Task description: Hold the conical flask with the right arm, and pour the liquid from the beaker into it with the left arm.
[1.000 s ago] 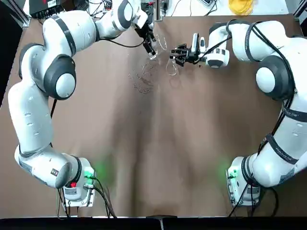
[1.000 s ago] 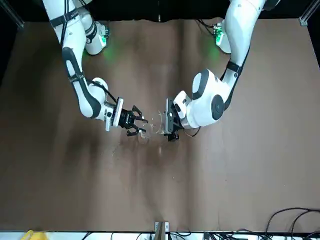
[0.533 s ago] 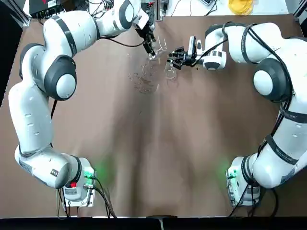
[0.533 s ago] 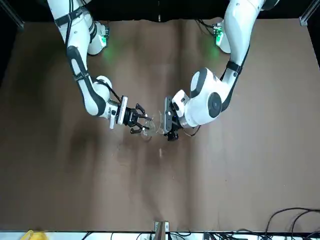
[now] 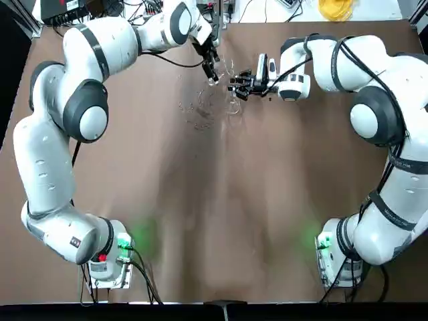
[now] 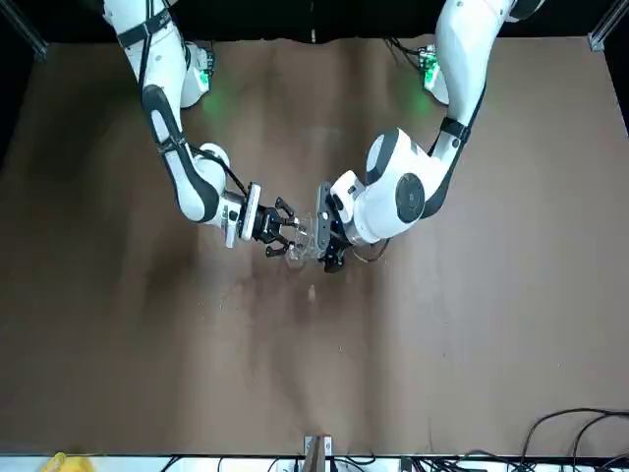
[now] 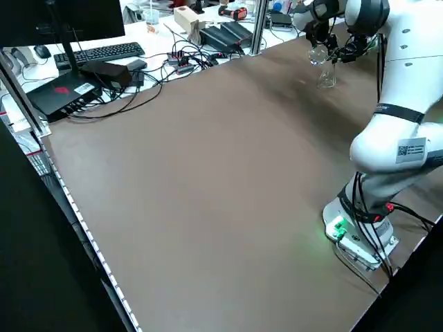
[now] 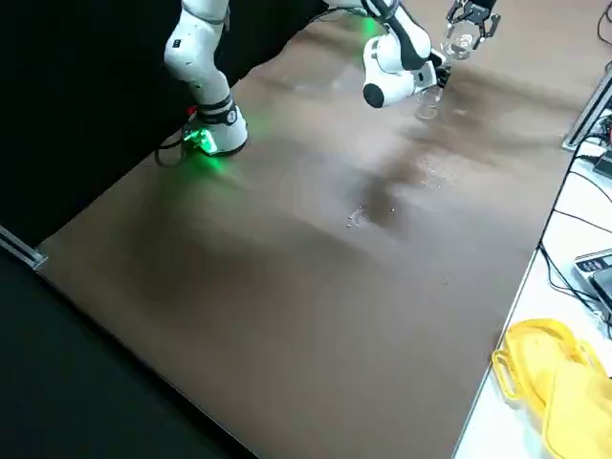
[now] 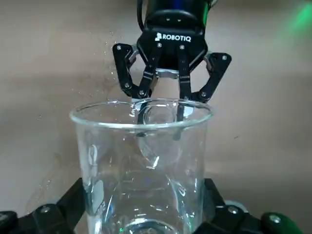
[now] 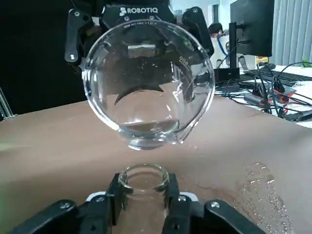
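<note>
With my right gripper [image 10: 143,204] clamping the conical flask [image 10: 143,183] above the counter [image 5: 221,200] and my left gripper [image 9: 146,214] tipping the beaker [image 10: 148,87] directly above its mouth, I judge most liquid remains unpoured.

Toward the far edge of the table [image 5: 281,200], the conical flask [image 10: 143,187] is held upright between the fingers of the right gripper [image 10: 142,201], which reaches in from the robot's right. The beaker [image 10: 148,90] hangs tilted just above and behind the flask's mouth, held in the left gripper [image 9: 146,214], which comes from the robot's left. Water droplets [image 5: 198,114] lie scattered on the table just to the left of the flask, nearer the robot.
</note>
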`<act>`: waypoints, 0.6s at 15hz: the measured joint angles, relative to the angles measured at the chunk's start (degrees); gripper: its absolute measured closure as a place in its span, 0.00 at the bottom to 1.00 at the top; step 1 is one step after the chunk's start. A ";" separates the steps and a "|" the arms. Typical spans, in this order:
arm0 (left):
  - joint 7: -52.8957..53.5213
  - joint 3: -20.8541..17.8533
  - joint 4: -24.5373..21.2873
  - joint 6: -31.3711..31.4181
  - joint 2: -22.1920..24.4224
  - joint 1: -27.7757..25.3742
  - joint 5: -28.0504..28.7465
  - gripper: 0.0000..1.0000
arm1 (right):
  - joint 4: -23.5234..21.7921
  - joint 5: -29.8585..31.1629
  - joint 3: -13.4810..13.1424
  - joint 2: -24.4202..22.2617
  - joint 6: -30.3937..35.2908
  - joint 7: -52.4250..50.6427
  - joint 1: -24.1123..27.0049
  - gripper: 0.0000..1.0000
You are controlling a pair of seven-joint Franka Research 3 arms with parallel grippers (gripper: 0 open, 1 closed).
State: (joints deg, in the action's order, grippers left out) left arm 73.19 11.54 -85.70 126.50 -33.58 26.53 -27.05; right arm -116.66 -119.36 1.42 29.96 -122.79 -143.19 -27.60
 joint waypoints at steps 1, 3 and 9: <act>-0.01 0.00 0.00 0.00 0.00 0.10 0.70 0.02 | 0.03 -0.05 -0.07 0.00 -0.01 0.01 0.00 0.61; -0.05 -0.01 0.00 0.00 0.00 0.17 2.22 0.02 | 0.03 -0.11 -0.23 0.00 -0.03 0.01 0.00 0.61; -0.05 -0.02 0.00 -0.97 0.00 0.30 4.30 0.02 | 0.05 -0.21 -0.25 0.00 -0.06 0.01 -0.17 0.61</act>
State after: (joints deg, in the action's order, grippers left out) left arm 73.13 11.52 -85.70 125.53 -33.59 26.83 -22.74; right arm -116.61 -119.57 1.17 29.96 -122.85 -143.18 -27.77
